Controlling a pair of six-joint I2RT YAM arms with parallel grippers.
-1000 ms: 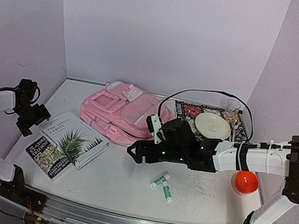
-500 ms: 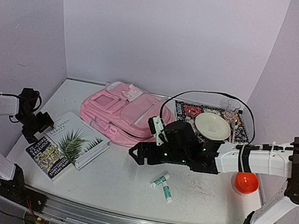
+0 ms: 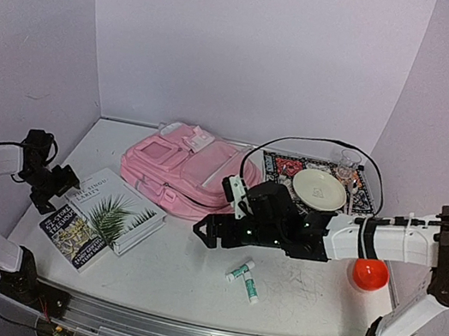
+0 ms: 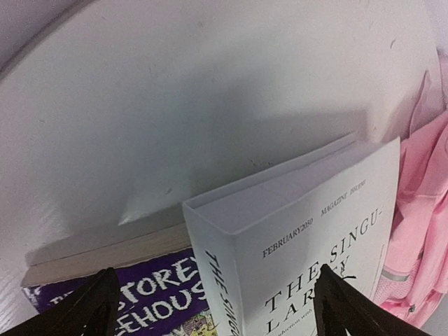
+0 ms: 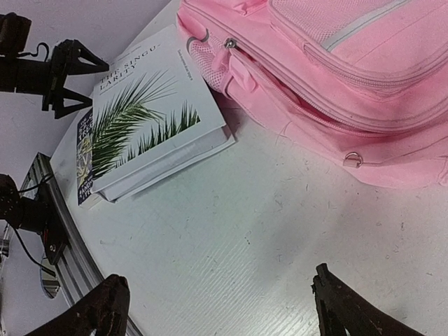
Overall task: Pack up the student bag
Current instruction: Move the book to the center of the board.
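Observation:
The pink student bag (image 3: 185, 170) lies flat at the back middle of the table; its zipped pockets fill the top right of the right wrist view (image 5: 336, 77). A white book with a palm picture (image 3: 113, 209) lies on a purple-covered book (image 3: 73, 235) at the front left. My left gripper (image 3: 62, 192) is open, its jaws straddling the white book's near corner (image 4: 231, 231). My right gripper (image 3: 206, 233) is open and empty, low over bare table in front of the bag. Two glue sticks (image 3: 245, 278) lie near the front middle.
A patterned mat (image 3: 360, 188) at the back right bears a white plate (image 3: 318, 188) and a small glass (image 3: 347, 164). A black cable (image 3: 316, 141) loops over them. An orange bowl (image 3: 369, 273) sits by the right arm. Purple walls close in the sides and back.
My left gripper has moved right and forward from the table's left edge to the white book's corner. My right gripper has barely moved.

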